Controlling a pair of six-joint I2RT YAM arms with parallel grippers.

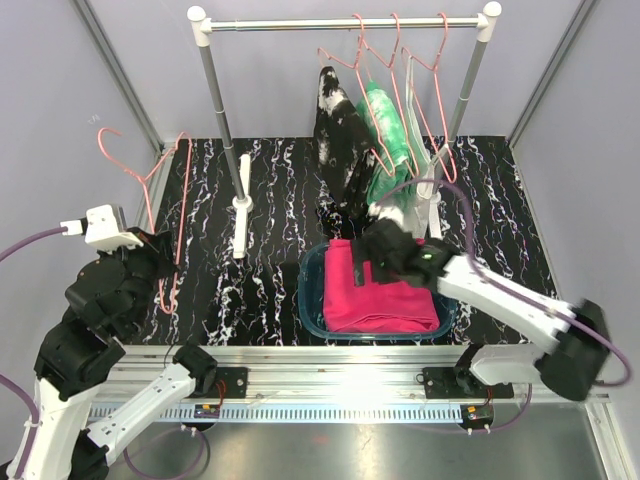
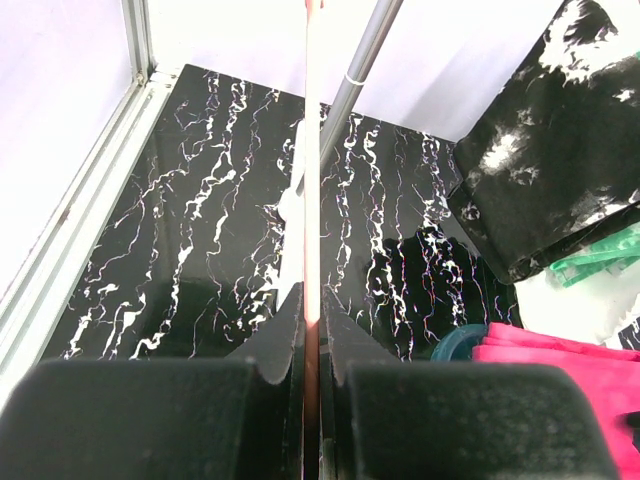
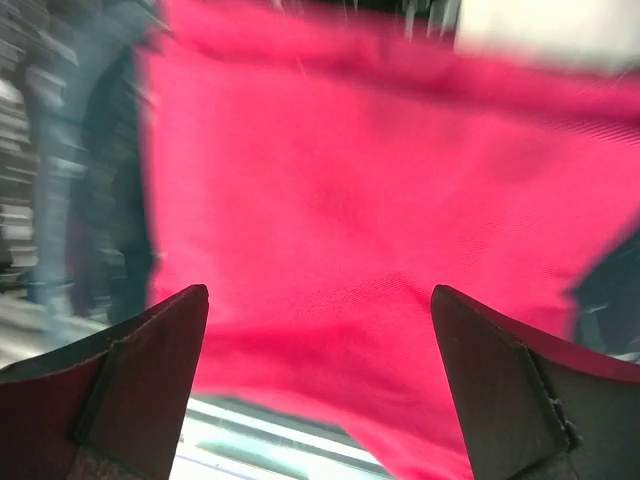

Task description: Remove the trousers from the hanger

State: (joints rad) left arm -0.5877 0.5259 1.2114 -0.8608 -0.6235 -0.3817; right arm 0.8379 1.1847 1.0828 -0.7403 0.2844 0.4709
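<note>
Evidently the first garment is dealt with: the plain magenta fabric trousers [image 1: 385, 290] lie in the translucent blue plastic bin [image 1: 308, 295], and the right gripper [image 3: 320, 300] hovers just over them, fingers spread wide and holding nothing. The left gripper [image 2: 312, 325] is pressed together on a thin pink wire hanger [image 2: 312, 150]. Next, I judge, the right arm must draw back to the right of the bin while the left arm carries the empty hanger toward the rack, with the black white-splashed trousers [image 1: 338, 140] and the green-and-white tie-dye pair [image 1: 390, 125], both hanging from the white rail [image 1: 340, 22].

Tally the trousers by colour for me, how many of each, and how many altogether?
magenta trousers: 1
black-and-white trousers: 1
green-and-white trousers: 1
white trousers: 1
Total: 4
</note>
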